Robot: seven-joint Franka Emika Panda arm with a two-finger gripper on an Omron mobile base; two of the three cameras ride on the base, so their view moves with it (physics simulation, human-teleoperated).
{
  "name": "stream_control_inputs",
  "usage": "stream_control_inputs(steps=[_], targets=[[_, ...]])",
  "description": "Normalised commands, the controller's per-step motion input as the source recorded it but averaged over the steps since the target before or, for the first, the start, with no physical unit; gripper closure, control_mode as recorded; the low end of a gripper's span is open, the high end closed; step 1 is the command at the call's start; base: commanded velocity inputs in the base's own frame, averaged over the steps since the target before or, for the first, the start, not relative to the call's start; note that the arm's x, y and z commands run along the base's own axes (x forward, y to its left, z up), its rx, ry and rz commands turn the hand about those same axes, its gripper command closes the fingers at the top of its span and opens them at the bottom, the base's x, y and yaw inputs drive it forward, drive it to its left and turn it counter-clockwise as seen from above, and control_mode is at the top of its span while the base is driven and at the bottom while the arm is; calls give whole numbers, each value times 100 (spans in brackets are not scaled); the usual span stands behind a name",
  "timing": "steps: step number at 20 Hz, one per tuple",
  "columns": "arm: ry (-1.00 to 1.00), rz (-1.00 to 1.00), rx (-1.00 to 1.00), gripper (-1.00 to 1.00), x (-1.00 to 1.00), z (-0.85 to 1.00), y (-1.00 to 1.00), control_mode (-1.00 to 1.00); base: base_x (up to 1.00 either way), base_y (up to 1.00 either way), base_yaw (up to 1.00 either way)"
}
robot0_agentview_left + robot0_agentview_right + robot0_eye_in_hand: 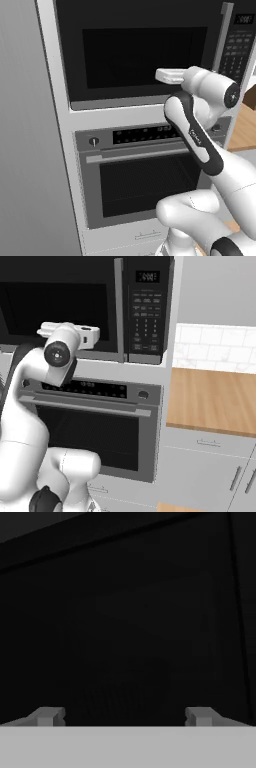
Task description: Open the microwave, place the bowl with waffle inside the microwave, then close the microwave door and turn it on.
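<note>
The black microwave [145, 50] sits built in above the oven, and its microwave door [55, 301] is closed. The door's vertical grey bar handle [224, 37] [119, 311] runs along its right side, next to the keypad panel [146, 311] with its small display [244, 19]. My gripper [124, 717] is open and empty, fingertips [47, 716] wide apart, facing the dark door glass at close range. The hand [170, 76] [75, 333] hovers before the door's lower right part, left of the handle. The bowl and the waffle are out of view.
A silver oven [145, 175] [95, 431] with a horizontal handle [135, 154] and knobs sits directly under the microwave. A wooden counter [215, 398] with grey drawers below lies to the right. A grey panel [25, 150] stands to the left.
</note>
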Motion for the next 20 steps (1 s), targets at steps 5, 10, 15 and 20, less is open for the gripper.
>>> stream_control_inputs(steps=[5, 10, 15, 20], targets=[[0, -1, 0, -100, -98, 17, -29, -100, 0, 0, 0], [0, -11, -5, -100, -88, 10, -35, -100, 0, 0, 0], [1, -19, -11, -100, -65, 0, -62, -100, 0, 0, 0], [7, -15, -5, -100, -70, 0, -93, -100, 0, 0, 0]])
